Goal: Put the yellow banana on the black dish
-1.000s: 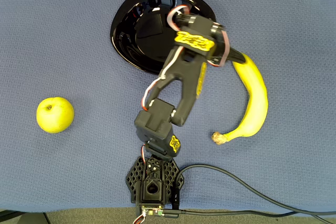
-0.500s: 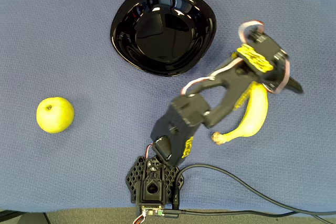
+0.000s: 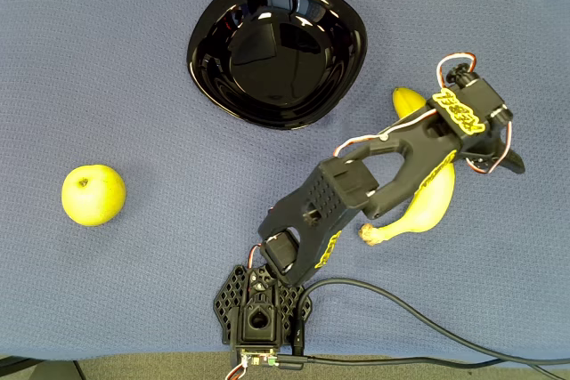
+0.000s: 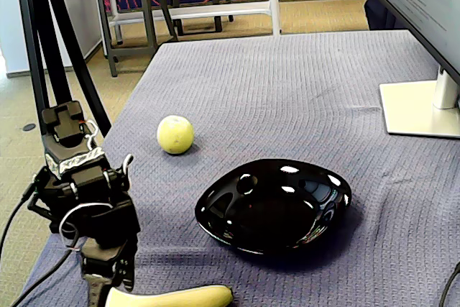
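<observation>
The banana [image 3: 434, 202] lies on the blue desk [image 3: 134, 68] at about four o'clock from the black dish [image 3: 277, 49], apart from it. The black arm [image 3: 356, 189] reaches over its middle, with the claw [image 3: 499, 159] just past its outer side; the claw is wide open. An apple [image 3: 93, 194] sits at eight o'clock from the dish.

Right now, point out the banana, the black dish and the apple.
banana [image 3: 434, 205], overhead view, on its lower curved body.
black dish [image 4: 327, 180], fixed view, on its right rim.
apple [image 3: 93, 194], overhead view, on its middle.
</observation>
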### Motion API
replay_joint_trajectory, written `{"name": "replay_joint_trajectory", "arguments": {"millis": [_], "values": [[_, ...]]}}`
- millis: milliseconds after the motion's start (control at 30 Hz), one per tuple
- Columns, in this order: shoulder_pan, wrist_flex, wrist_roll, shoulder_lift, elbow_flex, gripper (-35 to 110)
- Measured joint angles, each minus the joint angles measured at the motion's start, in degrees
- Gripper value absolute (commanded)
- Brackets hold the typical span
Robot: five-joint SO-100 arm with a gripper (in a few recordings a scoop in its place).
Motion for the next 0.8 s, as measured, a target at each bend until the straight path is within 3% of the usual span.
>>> {"name": "replay_joint_trajectory", "arguments": {"millis": [800], "values": [[-4.31,-0.18,-6.33,-3.96,-0.09,52]]}}
